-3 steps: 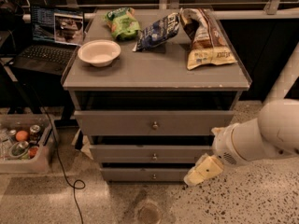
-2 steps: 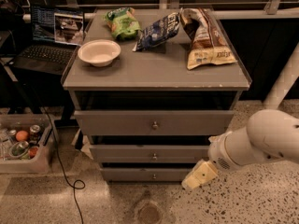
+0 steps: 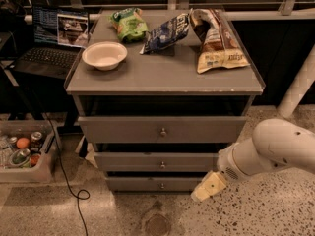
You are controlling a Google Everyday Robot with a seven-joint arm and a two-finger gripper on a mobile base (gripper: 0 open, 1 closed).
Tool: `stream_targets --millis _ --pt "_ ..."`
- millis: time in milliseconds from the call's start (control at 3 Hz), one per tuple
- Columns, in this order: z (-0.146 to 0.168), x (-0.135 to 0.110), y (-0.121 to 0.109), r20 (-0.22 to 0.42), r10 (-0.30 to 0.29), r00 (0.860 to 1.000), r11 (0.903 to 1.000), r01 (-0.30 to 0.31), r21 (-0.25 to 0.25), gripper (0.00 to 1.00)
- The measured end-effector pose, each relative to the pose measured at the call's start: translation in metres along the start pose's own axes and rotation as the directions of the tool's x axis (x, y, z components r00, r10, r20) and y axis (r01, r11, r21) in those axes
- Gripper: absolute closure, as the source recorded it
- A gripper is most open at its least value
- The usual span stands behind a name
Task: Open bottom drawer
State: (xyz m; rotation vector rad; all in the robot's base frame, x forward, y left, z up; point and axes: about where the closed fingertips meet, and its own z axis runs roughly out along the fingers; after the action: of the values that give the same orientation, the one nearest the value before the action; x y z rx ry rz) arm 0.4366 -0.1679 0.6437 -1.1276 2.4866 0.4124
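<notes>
The bottom drawer (image 3: 147,184) is the lowest, narrowest grey front of the grey cabinet, with a small round metal knob (image 3: 162,185) at its centre. It looks level with or barely out from the cabinet body. My gripper (image 3: 207,187) hangs low at the right end of that drawer front, about half the drawer's width right of the knob, at the end of the white arm (image 3: 275,149) coming in from the right. It touches nothing that I can make out.
Above are the middle drawer (image 3: 157,162) and the top drawer (image 3: 162,129). The cabinet top holds a white bowl (image 3: 104,55) and three snack bags (image 3: 170,32). A laptop (image 3: 54,41) and a bin of cans (image 3: 22,151) stand left; a cable (image 3: 66,173) crosses the floor.
The arm and gripper have shifted left and slightly lower, closer to the bottom drawer front. The drawers have not moved.
</notes>
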Motion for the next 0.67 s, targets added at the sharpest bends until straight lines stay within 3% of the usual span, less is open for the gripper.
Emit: stream_targets --millis 333,667 --pt "-0.002 0.007 0.008 0.011 -0.017 1.0 0.9998 0.018 -0.004 0.0" --pt "0.018 0.023 -0.002 0.03 -0.024 0.999 0.9995 0.025 -0.018 0.0"
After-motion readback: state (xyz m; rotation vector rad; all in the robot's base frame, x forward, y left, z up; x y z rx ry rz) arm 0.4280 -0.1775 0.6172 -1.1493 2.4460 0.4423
